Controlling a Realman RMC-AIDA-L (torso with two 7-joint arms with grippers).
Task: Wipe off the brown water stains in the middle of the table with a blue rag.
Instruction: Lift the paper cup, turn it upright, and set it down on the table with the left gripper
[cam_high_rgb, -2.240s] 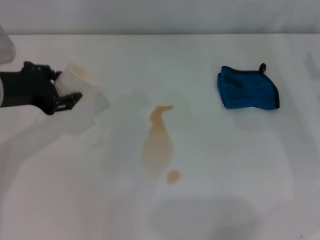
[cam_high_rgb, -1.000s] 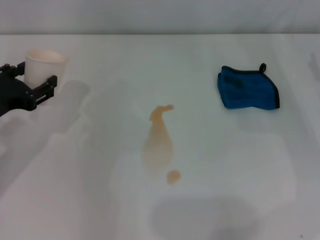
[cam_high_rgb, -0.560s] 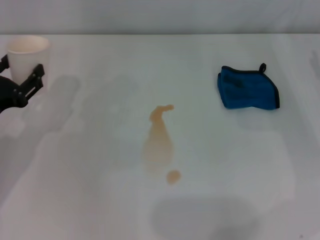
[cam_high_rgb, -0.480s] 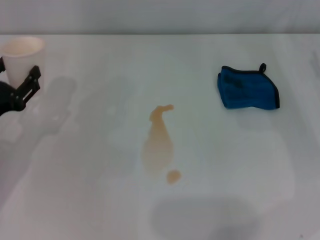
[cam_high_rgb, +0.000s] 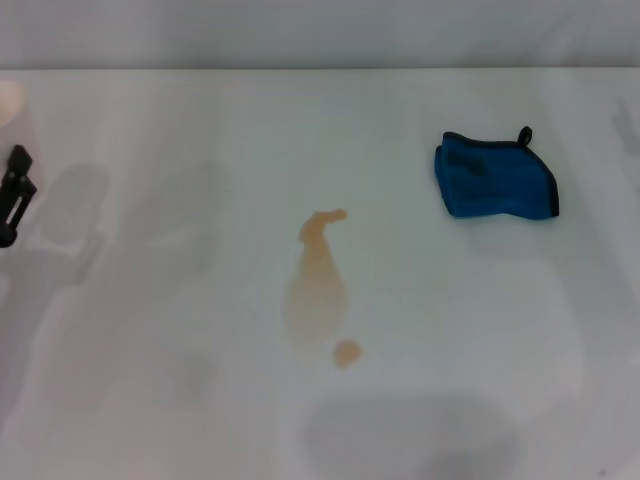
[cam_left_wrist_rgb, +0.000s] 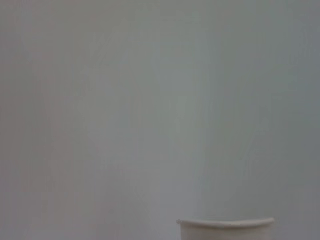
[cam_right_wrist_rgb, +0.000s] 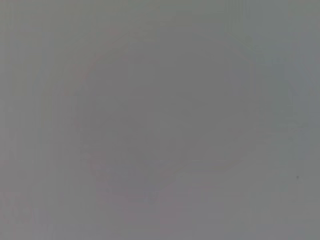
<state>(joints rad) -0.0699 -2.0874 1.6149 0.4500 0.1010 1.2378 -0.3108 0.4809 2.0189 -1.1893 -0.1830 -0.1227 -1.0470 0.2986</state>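
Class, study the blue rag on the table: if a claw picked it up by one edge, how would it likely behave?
The rag lies folded and rumpled, so it would probably droop and unfold rather than stay flat. It looks like thin cloth, so likely light. Its loop suggests that it could hang from that corner.

The brown water stains are spread on the table near its middle, with the small round dot set just before the long patch. The rag is laid on the table to the right of the stains and farther back, well apart from them. A cup is held in my left gripper above the table, far to the left of the stains.
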